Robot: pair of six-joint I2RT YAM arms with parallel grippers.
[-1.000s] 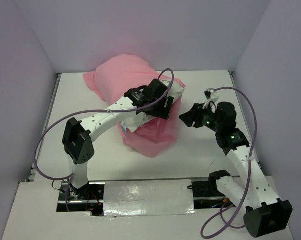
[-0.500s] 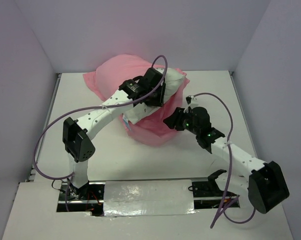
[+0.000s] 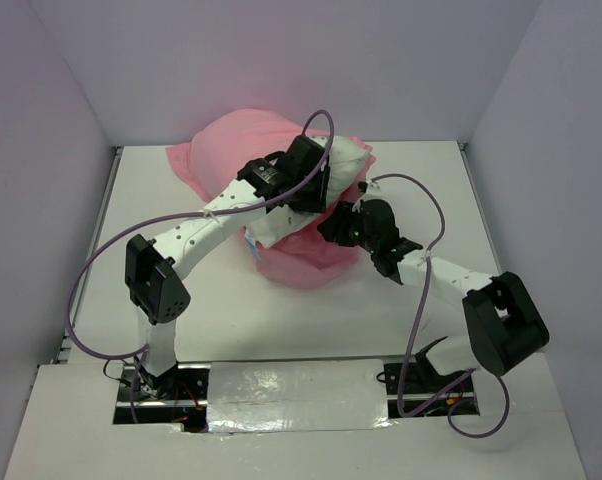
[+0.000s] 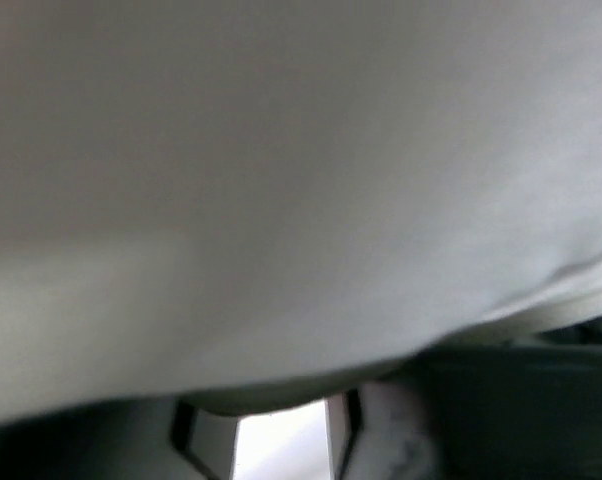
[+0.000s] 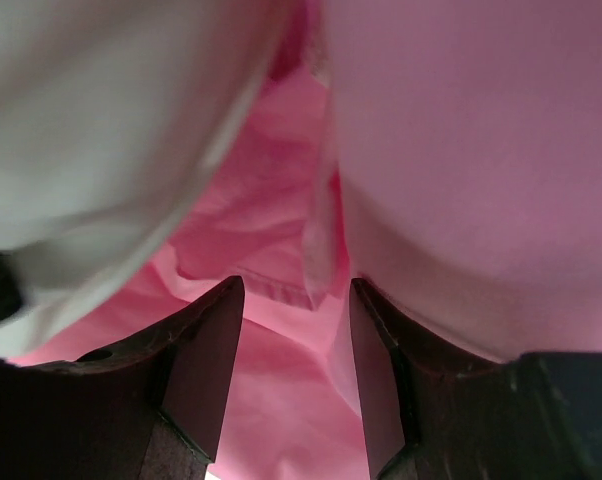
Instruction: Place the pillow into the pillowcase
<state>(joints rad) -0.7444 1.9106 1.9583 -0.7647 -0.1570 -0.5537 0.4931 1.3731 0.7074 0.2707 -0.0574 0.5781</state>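
Note:
The pink pillowcase (image 3: 246, 145) lies bunched at the table's back middle, with the white pillow (image 3: 349, 160) partly inside and its right end sticking out. My left gripper (image 3: 309, 180) sits on the pillow's near side, shut on it. White pillow (image 4: 281, 180) cloth fills the left wrist view and hides the fingers. My right gripper (image 3: 336, 222) is at the pillowcase's lower right edge. In the right wrist view that gripper (image 5: 295, 290) stands open, with a pink pillowcase (image 5: 461, 150) hem lying loose between the fingers and the pillow (image 5: 101, 130) at upper left.
The white table (image 3: 431, 180) is boxed in by grey walls at the back and both sides. Purple cables (image 3: 91, 275) loop off both arms. The right arm's forearm (image 3: 441, 280) stretches across the table's right half.
My left gripper closed on the pillow and carried its end up and slightly back. The right arm swung left, from the table's right side to the pillowcase edge.

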